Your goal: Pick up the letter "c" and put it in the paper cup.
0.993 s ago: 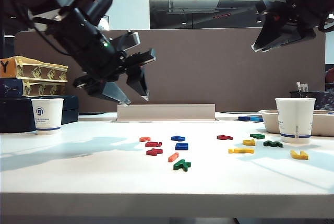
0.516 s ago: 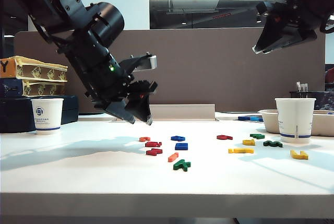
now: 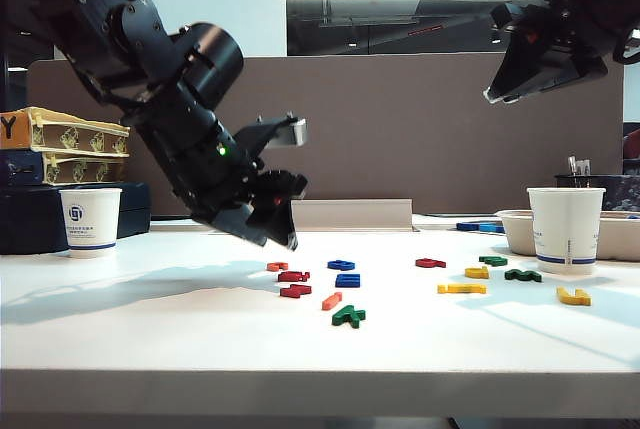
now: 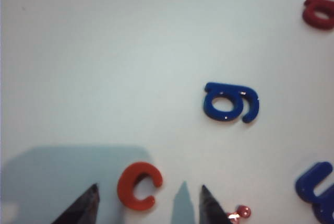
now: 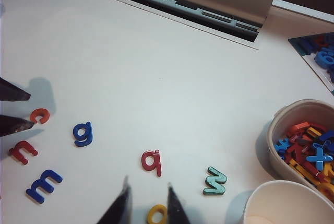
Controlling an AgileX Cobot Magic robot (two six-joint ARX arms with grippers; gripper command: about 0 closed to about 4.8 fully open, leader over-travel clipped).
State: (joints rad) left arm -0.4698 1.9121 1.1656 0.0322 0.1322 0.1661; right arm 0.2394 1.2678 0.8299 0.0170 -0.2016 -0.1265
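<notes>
The left hand (image 4: 148, 203) hangs wide just above the orange letter "c" (image 4: 138, 185) on the worktop (image 4: 104, 51). The right hand (image 5: 147, 203) hovers wide and empty, high above the paper cup (image 3: 565, 230).

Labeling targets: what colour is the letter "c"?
Orange-red; the letter "c" shows best in the left wrist view.

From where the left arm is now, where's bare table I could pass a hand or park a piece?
Bare: the near edge of the table and the stretch between the left paper cup and the letter "c". Crowded: the cluster right of the "c", and the letters by the right paper cup. The open left gripper straddles the "c"; the open right gripper hangs high.
</notes>
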